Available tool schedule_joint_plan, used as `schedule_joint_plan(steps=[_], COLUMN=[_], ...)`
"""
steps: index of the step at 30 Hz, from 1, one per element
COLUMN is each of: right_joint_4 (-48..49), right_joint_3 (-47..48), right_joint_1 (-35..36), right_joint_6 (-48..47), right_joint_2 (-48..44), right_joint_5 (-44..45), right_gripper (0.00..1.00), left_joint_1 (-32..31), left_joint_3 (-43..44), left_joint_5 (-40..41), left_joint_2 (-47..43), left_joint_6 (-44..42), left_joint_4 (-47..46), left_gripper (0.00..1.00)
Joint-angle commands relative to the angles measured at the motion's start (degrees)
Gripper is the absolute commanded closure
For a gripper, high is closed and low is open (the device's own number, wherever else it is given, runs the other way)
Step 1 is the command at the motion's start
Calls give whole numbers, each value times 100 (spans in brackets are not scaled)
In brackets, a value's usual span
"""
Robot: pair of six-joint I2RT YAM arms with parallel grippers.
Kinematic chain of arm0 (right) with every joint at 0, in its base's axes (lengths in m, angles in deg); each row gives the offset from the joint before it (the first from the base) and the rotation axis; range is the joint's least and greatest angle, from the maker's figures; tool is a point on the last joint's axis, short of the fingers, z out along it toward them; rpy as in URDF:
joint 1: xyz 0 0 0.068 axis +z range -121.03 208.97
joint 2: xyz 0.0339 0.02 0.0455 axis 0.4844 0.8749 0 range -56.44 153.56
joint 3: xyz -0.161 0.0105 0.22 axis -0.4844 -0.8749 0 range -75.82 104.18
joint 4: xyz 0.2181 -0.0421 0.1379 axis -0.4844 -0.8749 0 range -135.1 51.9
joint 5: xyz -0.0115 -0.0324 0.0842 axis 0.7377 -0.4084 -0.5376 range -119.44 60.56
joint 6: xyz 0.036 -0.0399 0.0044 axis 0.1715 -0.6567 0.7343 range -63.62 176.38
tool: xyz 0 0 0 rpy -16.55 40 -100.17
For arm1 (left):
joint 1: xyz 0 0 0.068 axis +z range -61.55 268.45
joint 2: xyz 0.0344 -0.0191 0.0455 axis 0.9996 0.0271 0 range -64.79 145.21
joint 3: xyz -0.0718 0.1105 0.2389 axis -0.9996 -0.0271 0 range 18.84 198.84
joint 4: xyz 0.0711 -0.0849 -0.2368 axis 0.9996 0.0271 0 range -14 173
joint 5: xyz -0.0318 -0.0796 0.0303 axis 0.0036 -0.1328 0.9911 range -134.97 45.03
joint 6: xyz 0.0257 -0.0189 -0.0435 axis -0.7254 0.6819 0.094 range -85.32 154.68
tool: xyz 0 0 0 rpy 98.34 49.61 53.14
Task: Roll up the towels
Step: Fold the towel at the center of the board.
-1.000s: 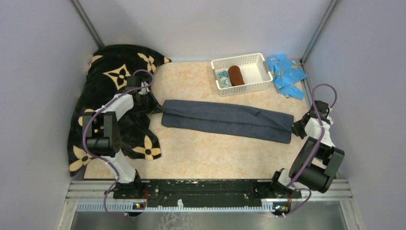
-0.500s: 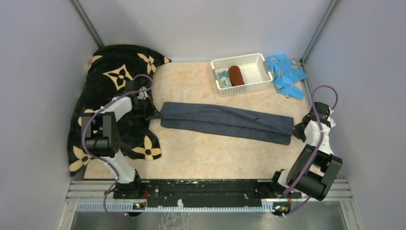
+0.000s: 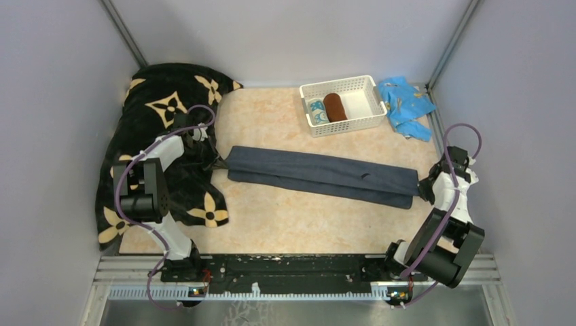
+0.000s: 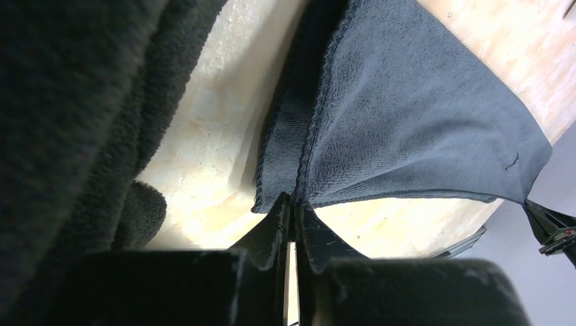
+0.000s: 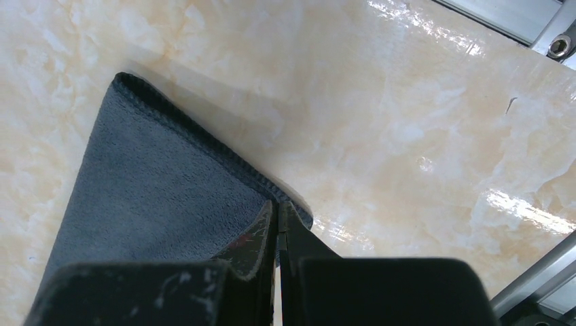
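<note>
Left gripper [image 3: 221, 161] is pinched tight on the hem corner of the long dark slate grey-blue terry towel [image 3: 322, 175]. Right gripper [image 3: 422, 189] is clamped on the corner at the opposite end. The towel is folded lengthwise and stretched between the two, on the tan marble-look tabletop [image 3: 285, 217]. Beyond the towel, a white slotted plastic basket [image 3: 370, 88] holds the rolled small teal-and-white patterned towel [image 3: 316, 111] and the rolled small rust-brown towel [image 3: 334, 106]. Likely step: straightening the strip before rolling. Next: lay it flat, release, start a tight roll from one end, keep the edges aligned.
</note>
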Motion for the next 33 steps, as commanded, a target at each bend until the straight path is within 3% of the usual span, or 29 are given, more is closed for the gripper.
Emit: schedule_joint_plan(steps=[1,16,33], right_joint_4=[-47,-131,-35], right_joint_3=[165,-307,-570], right_joint_1=[-85,-137,-146], right_joint_6=[19,-125,-231], right_joint_2=[-314,-375,-119], right_joint_5=[183,94,111], right_gripper=[100,100,100], left_joint_1=[142,27,-85], left_joint_3=[31,-485,-507], left_joint_5=[63,341,1088], left_joint_2=[-161,86,232], left_joint_6=[-55,-237,-389], left_joint_4=[246,160,214], left_gripper=[92,89,88])
